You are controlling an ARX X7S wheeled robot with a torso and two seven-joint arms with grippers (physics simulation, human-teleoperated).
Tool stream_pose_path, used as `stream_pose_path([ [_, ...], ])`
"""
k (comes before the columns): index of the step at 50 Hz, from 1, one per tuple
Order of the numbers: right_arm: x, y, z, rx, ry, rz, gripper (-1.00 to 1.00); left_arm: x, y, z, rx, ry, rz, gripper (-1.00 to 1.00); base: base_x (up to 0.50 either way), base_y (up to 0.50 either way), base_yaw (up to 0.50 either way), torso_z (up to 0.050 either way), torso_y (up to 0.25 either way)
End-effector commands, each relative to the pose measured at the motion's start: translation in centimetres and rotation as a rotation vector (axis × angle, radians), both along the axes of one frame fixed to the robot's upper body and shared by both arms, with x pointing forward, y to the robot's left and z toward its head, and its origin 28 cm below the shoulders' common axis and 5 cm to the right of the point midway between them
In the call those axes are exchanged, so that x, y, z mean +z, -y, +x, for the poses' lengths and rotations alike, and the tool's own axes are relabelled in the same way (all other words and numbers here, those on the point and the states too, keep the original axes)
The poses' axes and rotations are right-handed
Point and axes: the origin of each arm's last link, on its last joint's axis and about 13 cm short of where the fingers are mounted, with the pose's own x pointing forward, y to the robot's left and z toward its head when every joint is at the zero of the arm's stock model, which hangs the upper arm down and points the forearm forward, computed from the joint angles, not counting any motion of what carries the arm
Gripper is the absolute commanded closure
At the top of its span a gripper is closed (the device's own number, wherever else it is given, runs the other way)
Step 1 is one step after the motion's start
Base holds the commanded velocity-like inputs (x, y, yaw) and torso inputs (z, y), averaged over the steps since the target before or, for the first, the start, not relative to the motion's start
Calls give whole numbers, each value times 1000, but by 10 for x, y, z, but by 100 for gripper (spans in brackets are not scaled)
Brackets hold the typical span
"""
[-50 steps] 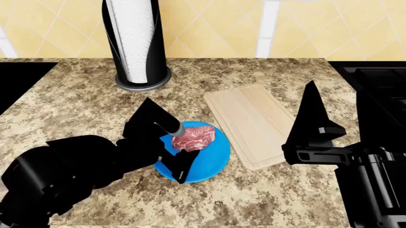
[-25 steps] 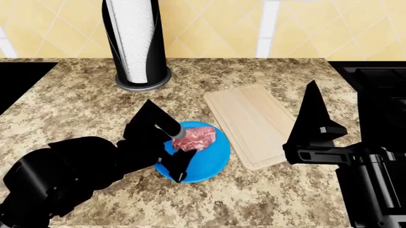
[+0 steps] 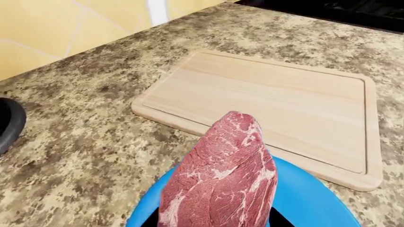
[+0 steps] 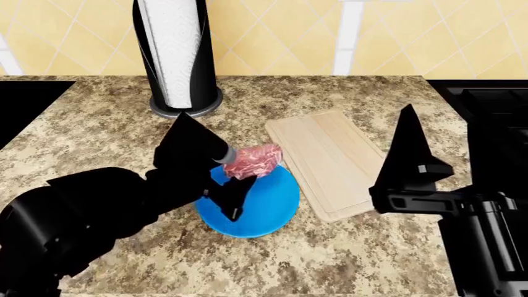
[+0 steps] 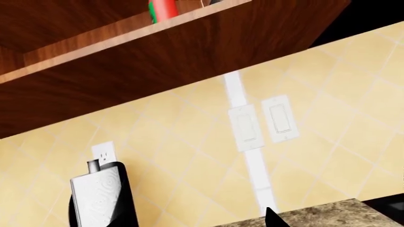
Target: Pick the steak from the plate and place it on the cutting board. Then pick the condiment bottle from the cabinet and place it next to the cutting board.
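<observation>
Kitchen counter of speckled brown granite (image 4: 99, 124), seen from above, with a yellow tiled wall behind. Left gripper (image 4: 224, 176) closed on the steak (image 4: 252, 161), a pink-red chunk with white marbling, lifted clear above the far edge of the blue plate (image 4: 264, 207). From the left wrist, steak (image 3: 221, 182) filling the foreground, plate (image 3: 309, 203) underneath it, pale wooden cutting board (image 3: 271, 101) lying flat on the counter just beyond, bare on top. In the head view, board (image 4: 326, 161) just to the right of the plate, nearly touching it. Black paper-towel holder (image 4: 175, 55) with a white roll upright at the back of the counter, well apart from the plate. Right gripper (image 4: 410, 170) raised beside the board's right edge, holding nothing; how far open, cannot tell. From the right wrist, wooden cabinet (image 5: 189, 52) high on the wall, with the red base of the condiment bottle (image 5: 162, 9) showing on its shelf, and two white wall switches (image 5: 262, 123) below.
</observation>
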Motion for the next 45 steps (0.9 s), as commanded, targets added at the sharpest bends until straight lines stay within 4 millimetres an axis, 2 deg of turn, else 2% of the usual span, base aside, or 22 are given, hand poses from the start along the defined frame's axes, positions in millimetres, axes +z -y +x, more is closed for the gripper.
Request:
stream_pose_path([
  [1,2,3,-1,-15,7,16,-100,23,9,3,23,84,-38,100,0,0,0,0,0],
  [10,4,7,-4,-22,17,32,-100,49,29,15,33,136,-24,100,0,0,0,0,1],
  [22,5,11,-6,-18,23,52,-100,62,60,44,46,139,-5,100,0,0,0,0,0],
  [33,5,15,-3,-19,19,71,-100,50,94,70,14,90,9,100,0,0,0,0,1],
  [45,6,18,-4,-24,22,84,-100,27,121,72,-30,38,37,100,0,0,0,0,0],
])
